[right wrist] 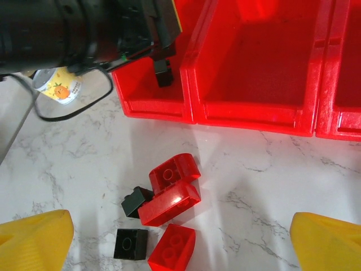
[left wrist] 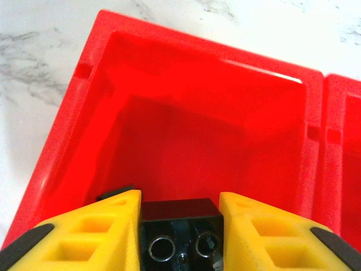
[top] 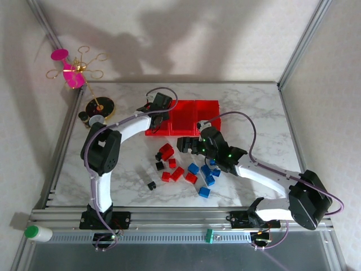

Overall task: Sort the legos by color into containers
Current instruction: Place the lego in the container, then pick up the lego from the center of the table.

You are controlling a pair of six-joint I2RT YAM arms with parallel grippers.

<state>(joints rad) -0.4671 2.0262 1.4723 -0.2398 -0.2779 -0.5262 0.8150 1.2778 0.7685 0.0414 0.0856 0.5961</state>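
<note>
The containers (top: 189, 116) are three red bins joined in a row at the middle back of the table. My left gripper (left wrist: 180, 226) is opening to let go of a black lego (left wrist: 180, 232) and hangs over the leftmost bin (left wrist: 84, 101). In the right wrist view that black lego (right wrist: 163, 72) sits just above the same bin (right wrist: 152, 107). My right gripper (right wrist: 179, 226) is open above the table, over red legos (right wrist: 174, 172) and black legos (right wrist: 131, 244). From above, the left gripper (top: 159, 116) is at the bins' left end and the right gripper (top: 186, 144) is just in front of them. Blue legos (top: 208, 175) lie further right.
A small cup (right wrist: 56, 84) with an orange print stands left of the bins. A round black-and-gold disc stand (top: 100, 106) and a pink-and-gold ornament (top: 73, 70) are at the back left. A lone black lego (top: 151, 184) lies towards the front. A white bottle (top: 36, 232) rests on the front rail.
</note>
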